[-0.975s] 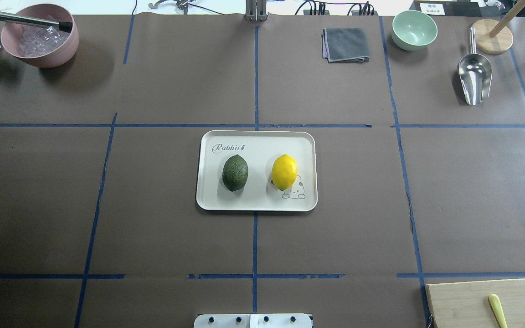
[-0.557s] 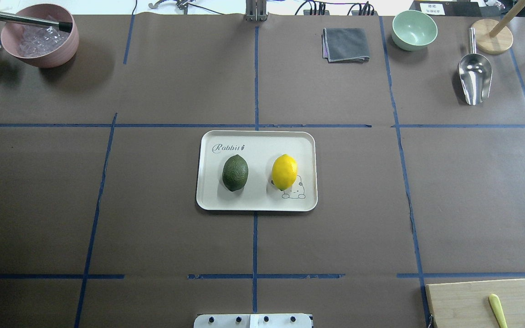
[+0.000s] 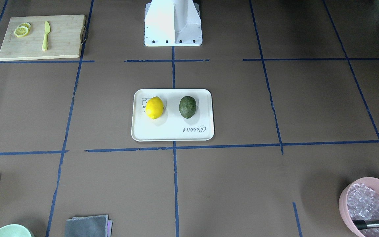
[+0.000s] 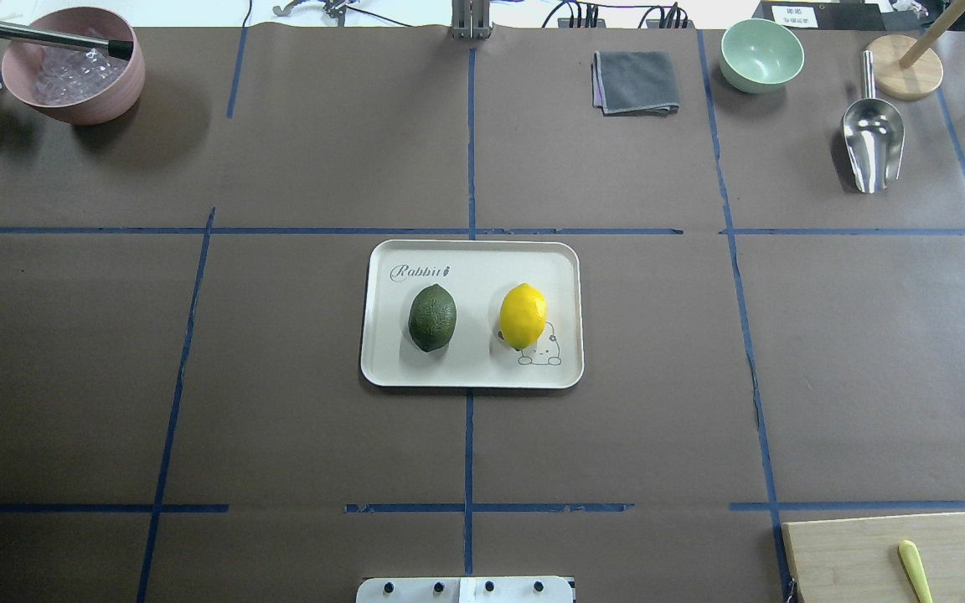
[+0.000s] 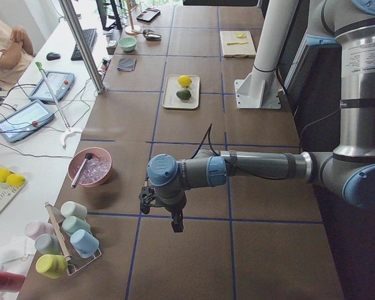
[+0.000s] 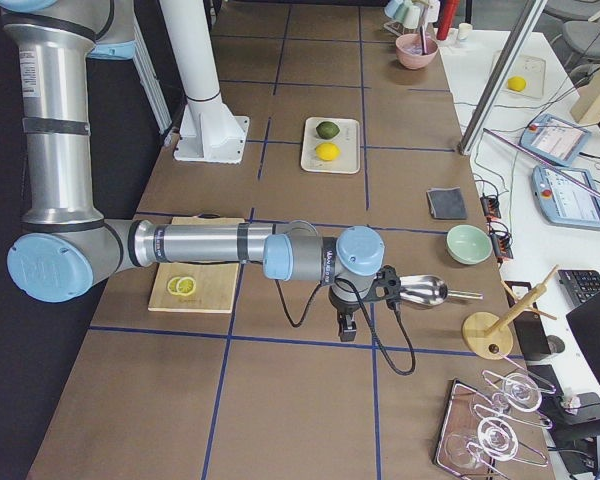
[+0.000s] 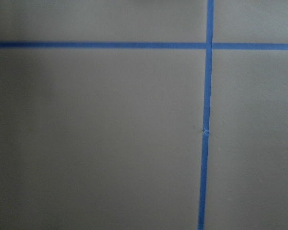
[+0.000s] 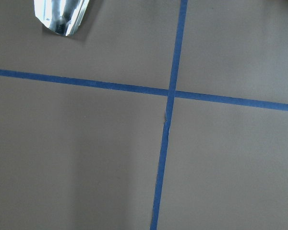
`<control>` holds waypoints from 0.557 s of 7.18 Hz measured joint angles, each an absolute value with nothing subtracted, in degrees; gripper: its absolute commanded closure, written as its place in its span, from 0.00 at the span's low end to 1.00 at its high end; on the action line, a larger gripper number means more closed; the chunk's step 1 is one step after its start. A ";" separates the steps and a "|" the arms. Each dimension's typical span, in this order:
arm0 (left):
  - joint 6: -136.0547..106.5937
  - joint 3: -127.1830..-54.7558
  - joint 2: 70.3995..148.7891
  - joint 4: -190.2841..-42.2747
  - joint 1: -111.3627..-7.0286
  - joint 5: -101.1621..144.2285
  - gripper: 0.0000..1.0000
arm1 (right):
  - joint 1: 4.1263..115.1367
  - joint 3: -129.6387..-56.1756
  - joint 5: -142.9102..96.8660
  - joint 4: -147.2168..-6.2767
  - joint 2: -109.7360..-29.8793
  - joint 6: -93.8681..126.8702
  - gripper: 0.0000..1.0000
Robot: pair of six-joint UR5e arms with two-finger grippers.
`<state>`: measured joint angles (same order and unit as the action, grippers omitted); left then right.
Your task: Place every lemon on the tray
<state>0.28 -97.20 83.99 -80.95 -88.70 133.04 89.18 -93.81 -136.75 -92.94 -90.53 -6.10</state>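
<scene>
The yellow lemon [image 4: 523, 315] and green lemon [image 4: 432, 316] lie on the tray [image 4: 470, 373]; the task looks done. Whether the left gripper [image 5: 175, 224] or right gripper [image 6: 347, 328] is spread, I cannot tell.

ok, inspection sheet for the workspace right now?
Surface: brown table, blue tape grid.
Job's things: yellow lemon and green lemon both lie on the tray, apart.
Clutter: pink bowl, green bowl, cloth, scoop; board with knife and slices.
Claws: left claw and right claw over bare table, off the tray; open or shut cannot tell.
Cables: left-arm cable and right-arm cable hang in loops.
Surroundings: operator, tablets, cup rack.
</scene>
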 measured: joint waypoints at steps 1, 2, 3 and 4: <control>-0.02 -97.37 83.87 -82.54 -86.97 132.92 0.00 | 89.17 -93.82 -136.77 -92.92 -90.53 -6.08 0.00; 0.02 -97.78 83.64 -85.04 -86.27 132.90 0.00 | 89.17 -93.81 -136.72 -92.88 -90.53 -6.10 0.00; 1.02 -97.86 83.23 -87.60 -86.05 133.01 0.00 | 89.17 -93.79 -136.69 -92.85 -90.56 -6.18 0.00; 2.96 -97.44 82.92 -89.36 -86.00 133.28 0.00 | 89.18 -93.79 -136.68 -92.80 -90.57 -6.22 0.00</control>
<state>2.96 -97.44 82.92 -89.36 -86.00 133.28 89.18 -93.79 -136.68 -92.80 -90.57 -6.22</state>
